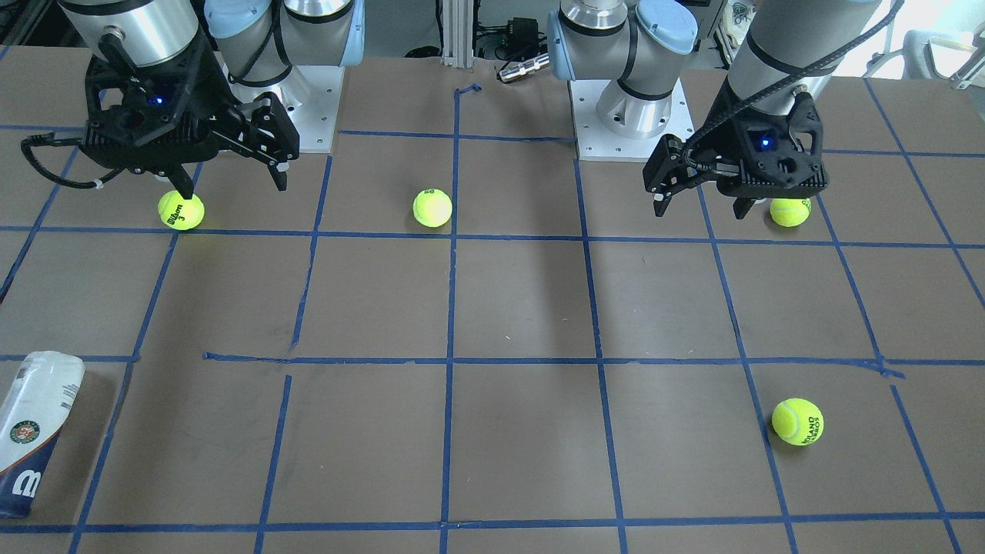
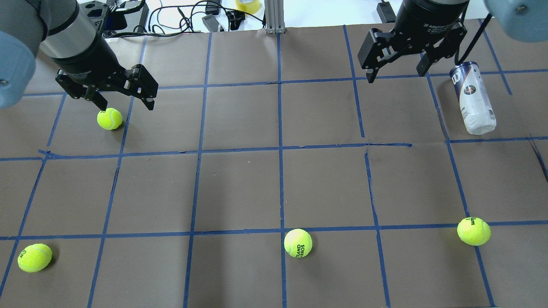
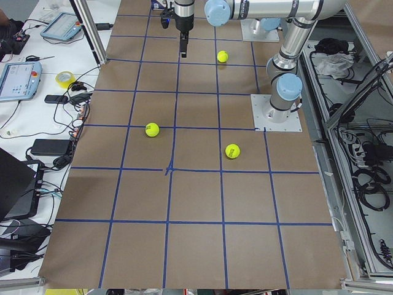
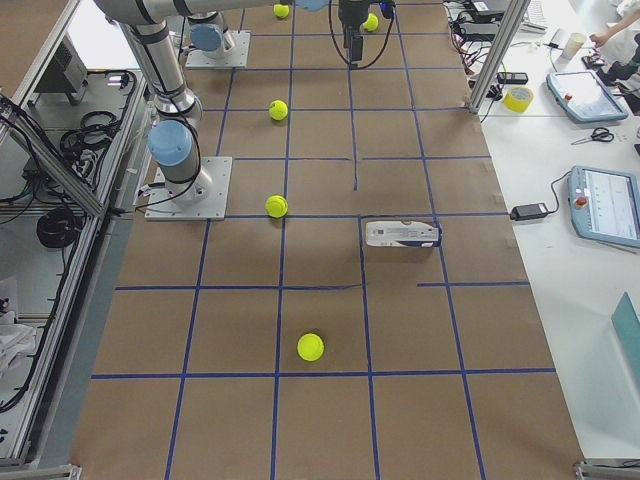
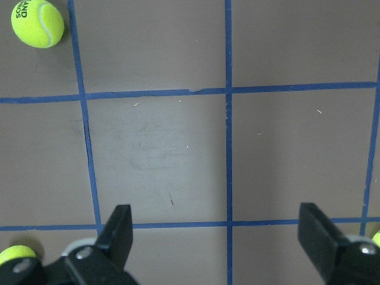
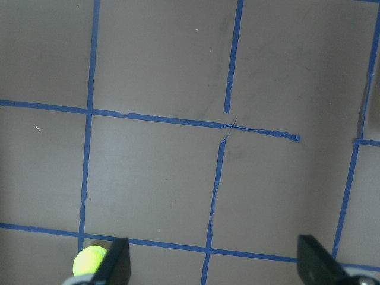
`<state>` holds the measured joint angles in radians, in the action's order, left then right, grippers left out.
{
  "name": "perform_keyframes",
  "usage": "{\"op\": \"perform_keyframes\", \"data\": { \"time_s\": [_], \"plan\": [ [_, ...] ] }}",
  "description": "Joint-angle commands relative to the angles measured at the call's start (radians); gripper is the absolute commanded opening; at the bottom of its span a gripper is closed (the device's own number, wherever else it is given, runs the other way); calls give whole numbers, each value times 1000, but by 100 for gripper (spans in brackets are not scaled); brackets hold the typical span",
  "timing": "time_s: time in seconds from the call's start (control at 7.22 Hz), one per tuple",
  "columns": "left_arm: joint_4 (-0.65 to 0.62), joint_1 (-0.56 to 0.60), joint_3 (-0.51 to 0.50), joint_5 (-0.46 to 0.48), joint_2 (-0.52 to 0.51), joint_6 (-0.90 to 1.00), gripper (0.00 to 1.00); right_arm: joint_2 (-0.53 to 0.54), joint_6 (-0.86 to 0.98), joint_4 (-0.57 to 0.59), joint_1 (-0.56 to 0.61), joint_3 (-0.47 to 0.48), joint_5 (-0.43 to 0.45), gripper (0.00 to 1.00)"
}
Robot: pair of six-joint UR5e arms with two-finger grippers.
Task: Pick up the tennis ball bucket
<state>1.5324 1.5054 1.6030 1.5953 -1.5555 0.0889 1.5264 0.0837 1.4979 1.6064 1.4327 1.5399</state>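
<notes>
Brand marks, front-facing view
"Wilson 3" stands on the upper-left ball (image 1: 181, 210), "ROLAND GARROS" on the lower-right ball (image 1: 798, 422), and a white "W" on the tennis ball bucket (image 1: 32, 431) at lower left.

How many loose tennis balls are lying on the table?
5. Near the robot's side: left ball, centre ball, right ball. Farther out, left side: far ball. Toward the table's right end: another ball. None appears hidden.

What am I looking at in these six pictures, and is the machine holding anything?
It is two robot arms at a taped brown table, each ending in a two-finger pincer. One picture looks from across the table, one over the robot's shoulders, two from the table's ends, two from the wrists. The left pincer and right pincer both hang open, holding nothing. The tennis ball bucket lies on its side on the right pincer's half, untouched. Five loose tennis balls lie scattered.
</notes>
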Motion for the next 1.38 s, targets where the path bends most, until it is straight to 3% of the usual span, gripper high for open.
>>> {"op": "perform_keyframes", "data": {
  "time_s": [0.0,0.69,1.11,1.25],
  "plan": [
    [0,-1,0,-2,0,0,100,1,1,-1,1,0,0,100],
    [0,-1,0,-2,0,2,100,0,5,18,-38,-2,0,100],
    [0,-2,2,0,0,6,100,-38,16,24,-240,-23,-1,100],
    [0,-5,0,-2,-2,6,100,-113,22,79,-299,-34,8,100]
  ]
}}
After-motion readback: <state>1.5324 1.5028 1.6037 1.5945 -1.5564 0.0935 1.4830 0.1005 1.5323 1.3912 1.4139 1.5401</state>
